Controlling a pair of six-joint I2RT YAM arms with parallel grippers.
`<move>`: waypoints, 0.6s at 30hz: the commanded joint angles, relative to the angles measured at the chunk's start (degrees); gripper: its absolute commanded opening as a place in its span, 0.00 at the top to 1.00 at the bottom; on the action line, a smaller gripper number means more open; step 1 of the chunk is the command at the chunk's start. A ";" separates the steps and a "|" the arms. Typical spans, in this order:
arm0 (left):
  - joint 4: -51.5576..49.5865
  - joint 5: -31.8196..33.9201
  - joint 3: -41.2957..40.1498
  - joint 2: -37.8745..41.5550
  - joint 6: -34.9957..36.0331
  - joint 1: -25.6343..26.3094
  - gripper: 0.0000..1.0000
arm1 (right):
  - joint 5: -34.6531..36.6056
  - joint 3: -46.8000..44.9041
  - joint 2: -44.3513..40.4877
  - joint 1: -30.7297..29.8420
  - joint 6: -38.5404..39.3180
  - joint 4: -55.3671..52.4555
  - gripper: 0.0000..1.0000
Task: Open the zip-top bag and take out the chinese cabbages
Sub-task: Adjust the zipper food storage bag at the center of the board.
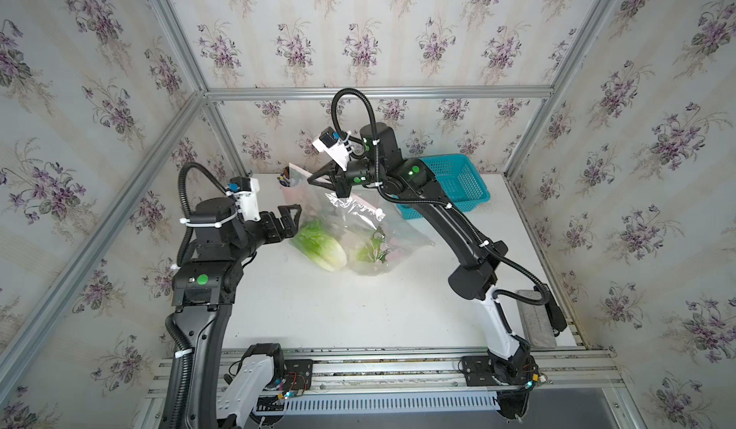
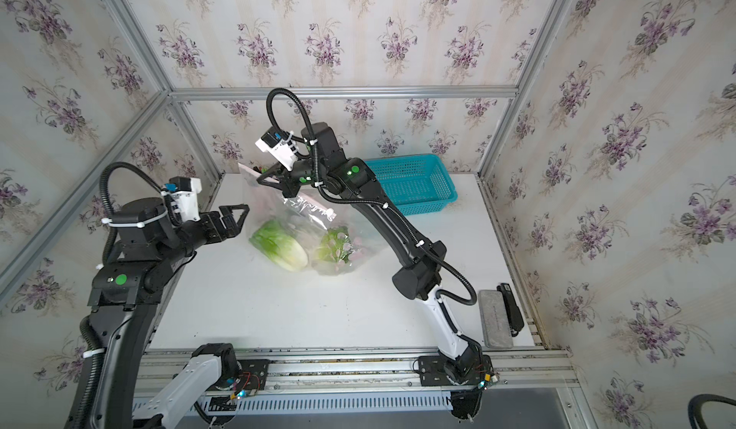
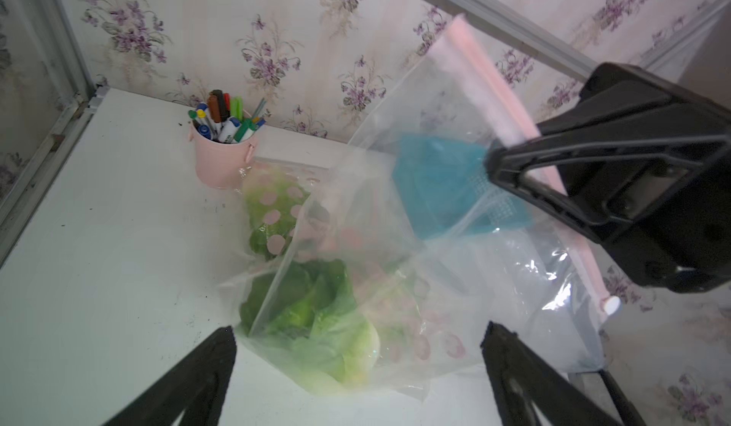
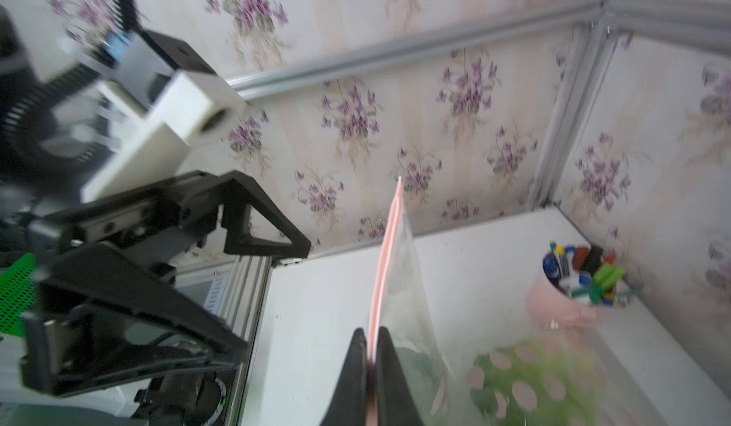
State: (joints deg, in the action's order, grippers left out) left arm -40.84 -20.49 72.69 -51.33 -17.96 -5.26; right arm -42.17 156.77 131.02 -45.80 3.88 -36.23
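The left jaws are spread wide and hold nothing, just short of the bag [image 3: 368, 246], which slumps on the worktop [image 3: 99, 246] beside the pen cup [image 3: 225, 155]. The right jaws are clamped on its pink zip strip [image 3: 478, 68], holding it up. The cabbages [image 3: 312, 317] lie inside, low, near the cup. With that pinch firm, take the white slider [image 3: 611, 305] squarely and pull along the strip, not across.

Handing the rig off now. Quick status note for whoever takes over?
Right tool: shut on the pink zip strip of the clear plastic zip-top bag, holding its top up.
Left tool: open, empty, beside the bag.
Green leafy chinese cabbages: two heads visible, seemingly still inside the bag, on the white table.
Done: bag gripped; zip open or shut, cannot tell.
To do: open if needed, take cabbages out.
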 commanded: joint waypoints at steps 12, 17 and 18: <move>-8.11 -4.75 2.24 -0.31 -6.62 -7.99 0.01 | -7.88 -5.97 2.75 -4.90 15.13 -30.18 1.00; -8.12 -6.69 0.99 -0.80 -8.90 -8.57 0.01 | -2.39 -30.64 -5.43 -8.40 16.30 -27.64 1.00; -8.11 -7.07 0.88 -0.88 -9.11 -8.71 0.01 | -1.75 -40.31 -10.34 -8.43 14.24 -20.74 1.00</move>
State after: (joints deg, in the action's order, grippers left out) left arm -48.64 -25.80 73.76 -52.10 -25.04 -13.78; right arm -47.57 127.72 128.16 -53.95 16.45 -60.34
